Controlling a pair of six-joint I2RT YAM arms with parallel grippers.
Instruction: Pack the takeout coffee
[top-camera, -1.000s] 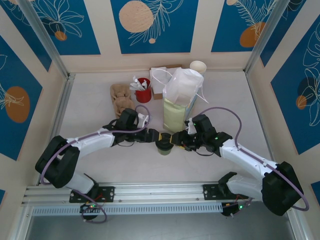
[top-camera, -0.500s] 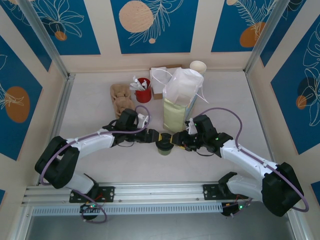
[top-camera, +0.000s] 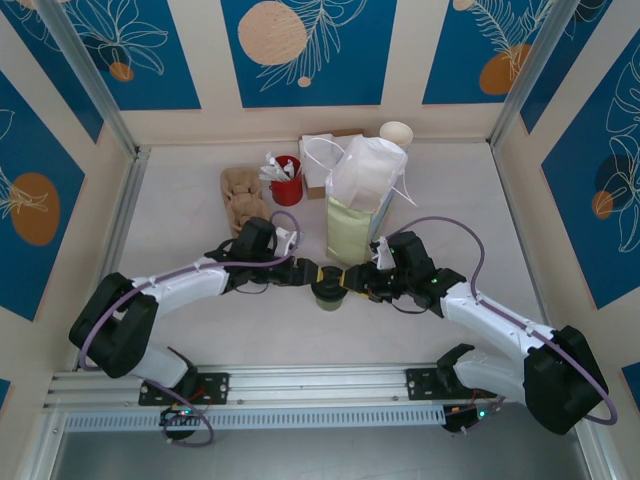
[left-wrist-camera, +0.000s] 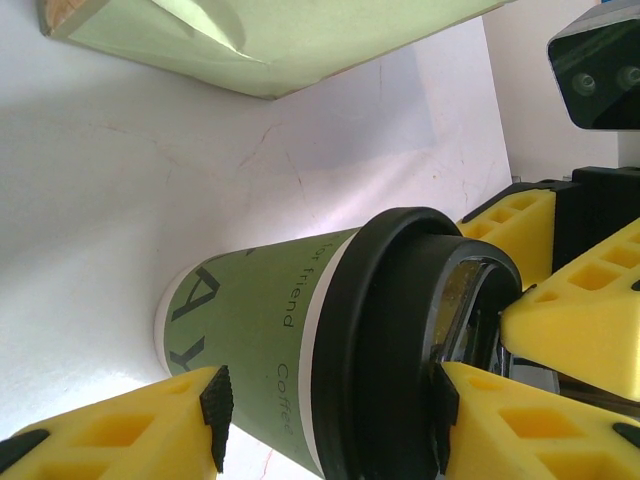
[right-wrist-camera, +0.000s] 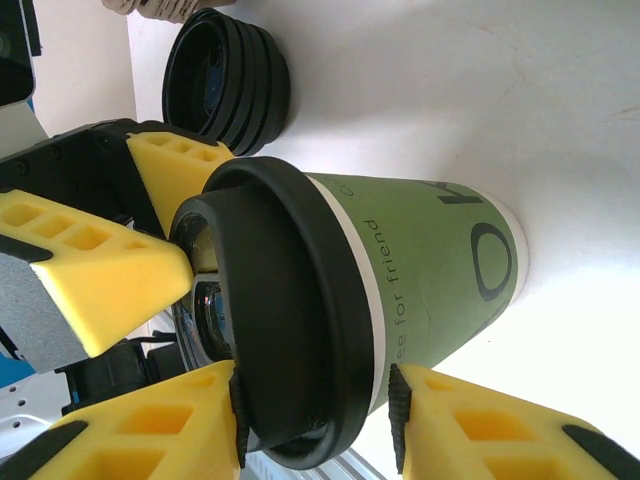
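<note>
Lid step: judged as pressing the lid down onto the takeout coffee (top-camera: 328, 291). Keep it upright and squeeze lightly, since a paper wall dents and a pressed lid can pop off.
Cup place: standing on the worktop (top-camera: 200, 330) just in front of the paper bag, on its near side and not touching it.
Left tool (top-camera: 312, 273): part-closed on the cup. In its wrist view one pad meets the green wall and the other the lid rim.
Right tool (top-camera: 347, 279): part-closed from the opposite side, with one pad against the black lid (right-wrist-camera: 290, 320) and the other against the cup wall just below it.
Two grips: they could pull against each other, so one tool should let go before the other rises.
Bag mouth: a white plastic bag (top-camera: 368, 170) sits over the paper bag's top. Whether the way in is free cannot be told.
Writing: dark print on green reads "friend" and "Coffee" in the left wrist view, and "for friend" in the right wrist view. Large letters "A" and "O" also show.
Brand: no full name is readable.
</note>
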